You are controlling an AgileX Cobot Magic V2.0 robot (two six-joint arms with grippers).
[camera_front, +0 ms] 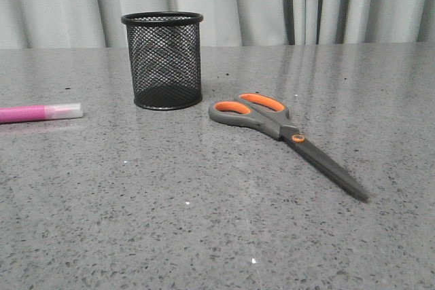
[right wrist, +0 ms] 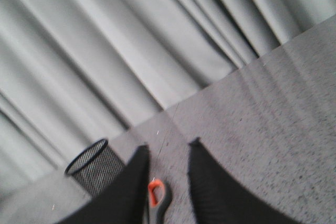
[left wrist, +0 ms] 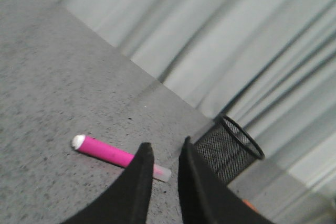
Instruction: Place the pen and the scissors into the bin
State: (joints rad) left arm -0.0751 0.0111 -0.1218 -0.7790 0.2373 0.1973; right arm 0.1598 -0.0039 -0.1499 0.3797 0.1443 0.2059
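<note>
My left gripper (left wrist: pixel 163 153) hangs parted and empty short of the pen (camera_front: pixel 39 112), flat at the table's left edge. The bin (camera_front: pixel 163 59) stands upright mid-table; scissors (camera_front: pixel 285 130) lie rightward ahead of my right gripper (right wrist: pixel 167 156), likewise parted. I should straddle the pen's middle squarely before closing.

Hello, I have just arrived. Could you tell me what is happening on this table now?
Nothing is held yet. The slim magenta-pink pen lies flat on the grey speckled table, left of the black wire-mesh cup. The large grey scissors with orange-lined loops lie closed to the cup's right. Both the left gripper and the right gripper are open and empty above the table, the left one facing the pen and the right one the scissors. Neither item is in the cup.
</note>
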